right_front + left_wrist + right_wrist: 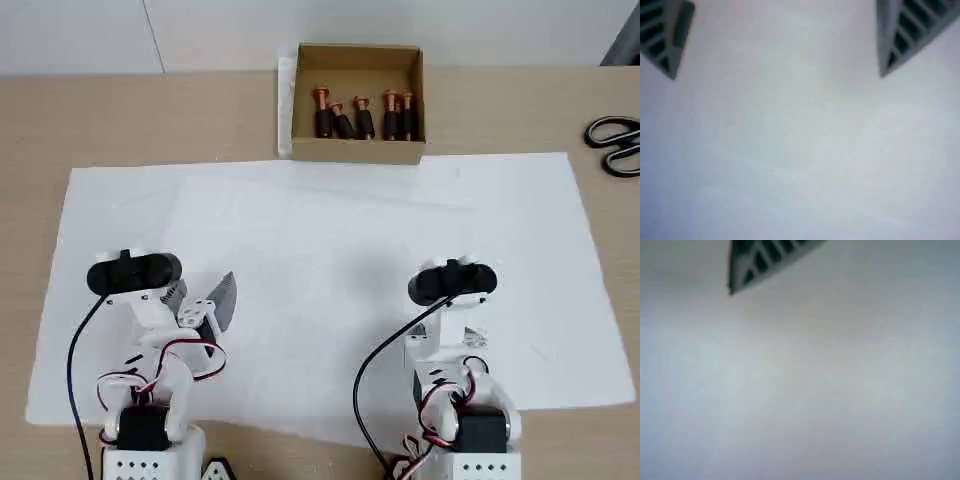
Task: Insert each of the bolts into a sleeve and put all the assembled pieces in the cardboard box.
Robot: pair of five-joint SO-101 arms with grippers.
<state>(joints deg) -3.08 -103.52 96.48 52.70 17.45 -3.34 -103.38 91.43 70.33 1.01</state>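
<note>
The cardboard box (352, 145) stands at the far middle of the table. Inside it lie several assembled pieces (362, 115), copper bolts in black sleeves, in a row. My left gripper (777, 76) hangs open just above bare white paper at the near left (200, 300), with nothing between its widely spread fingers. My right arm (452, 283) is folded back at the near right, far from the box. The dark ribbed edge of my right gripper (755, 270) shows over plain white paper, holding nothing that I can see.
A large white paper sheet (330, 260) covers the middle of the wooden table (150, 120). Black scissors (615, 140) lie at the far right edge, off the paper. Black cables run down beside both arm bases.
</note>
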